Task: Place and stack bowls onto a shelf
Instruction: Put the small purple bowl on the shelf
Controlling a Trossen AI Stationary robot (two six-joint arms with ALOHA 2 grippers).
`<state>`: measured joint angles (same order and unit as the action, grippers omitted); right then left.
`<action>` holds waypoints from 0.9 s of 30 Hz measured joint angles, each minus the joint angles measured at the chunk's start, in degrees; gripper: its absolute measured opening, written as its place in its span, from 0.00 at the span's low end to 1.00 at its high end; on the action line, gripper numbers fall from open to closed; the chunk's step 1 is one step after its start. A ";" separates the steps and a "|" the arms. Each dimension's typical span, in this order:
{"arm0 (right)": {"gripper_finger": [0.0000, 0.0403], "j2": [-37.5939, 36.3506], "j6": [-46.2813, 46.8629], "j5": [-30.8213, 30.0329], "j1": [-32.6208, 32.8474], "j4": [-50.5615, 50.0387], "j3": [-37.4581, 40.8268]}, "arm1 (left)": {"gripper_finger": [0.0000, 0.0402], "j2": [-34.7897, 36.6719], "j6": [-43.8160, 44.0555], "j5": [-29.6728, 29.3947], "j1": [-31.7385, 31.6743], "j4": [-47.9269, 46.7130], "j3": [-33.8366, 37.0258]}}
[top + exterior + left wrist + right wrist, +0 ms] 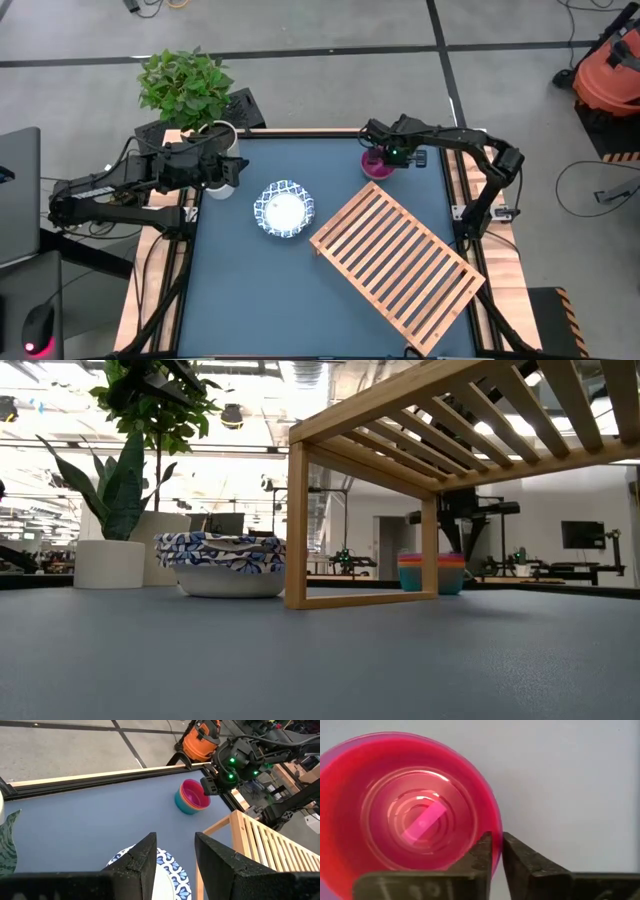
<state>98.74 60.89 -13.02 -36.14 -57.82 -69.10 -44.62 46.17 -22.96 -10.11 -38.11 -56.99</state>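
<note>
A stack of small bowls, magenta [410, 810] on top with orange-red and teal below [432, 572], rests on the table at the far right [378, 165]. My right gripper [497, 855] points down at the stack's rim, shut on it. A white bowl with a blue patterned rim [283, 209] sits at mid-table. The light-wood slatted shelf [395, 265] stands on its legs on the right half, set at a slant. My left gripper [175, 855] hovers open at the far left, beyond the white bowl [170, 870], holding nothing. My right gripper pinches the magenta bowl's rim [496, 840] between its two fingers, one finger [482, 852] inside the bowl and one [520, 857] outside. The fingers come from above, pointing down. The bowl sits upright, nested in the stack on the table.
A leafy plant [185, 85] in a pale pot [110, 563] stands at the table's far left corner, close to my left arm. Bare blue tabletop [250, 290] lies at the near left. An orange vacuum [610, 70] stands on the floor beyond the table.
</note>
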 joint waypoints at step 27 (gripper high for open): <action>0.05 -0.79 -8.61 4.85 1.88 -2.94 -11.04 | 0.29 -0.01 0.02 0.02 0.00 -2.12 0.00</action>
<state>97.95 52.28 -8.17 -34.26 -60.77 -80.14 -44.63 46.19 -22.94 -10.11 -40.23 -56.99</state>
